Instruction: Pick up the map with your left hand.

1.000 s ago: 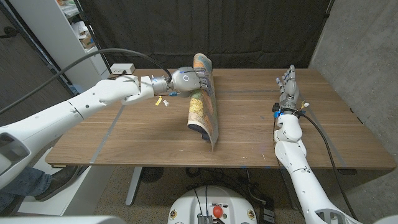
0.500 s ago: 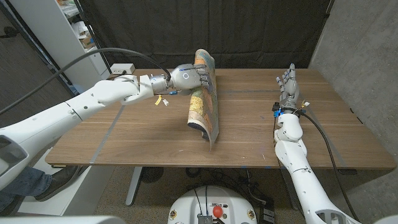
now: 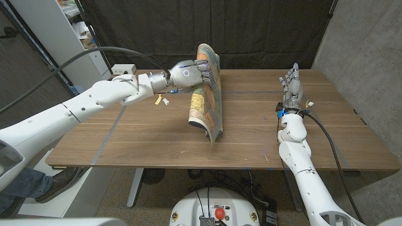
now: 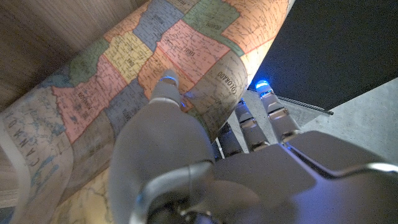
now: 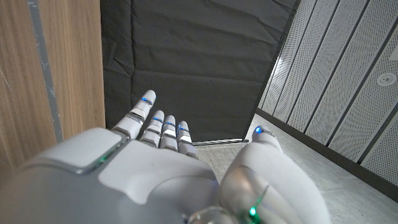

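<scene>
Above the table [image 3: 125,135], left hand [image 3: 188,74] gripping map [image 3: 207,103], "COLORADO" legible, right hand [image 3: 291,85] released.

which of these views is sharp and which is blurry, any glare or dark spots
Head view: evenly lit and sharp across the wooden table, the map and both arms; the curtain behind is very dark. Left wrist view: the map's print is readable, while the left hand close to the lens is soft. Right wrist view: the right hand is soft, with small blue lights on its fingers.
</scene>
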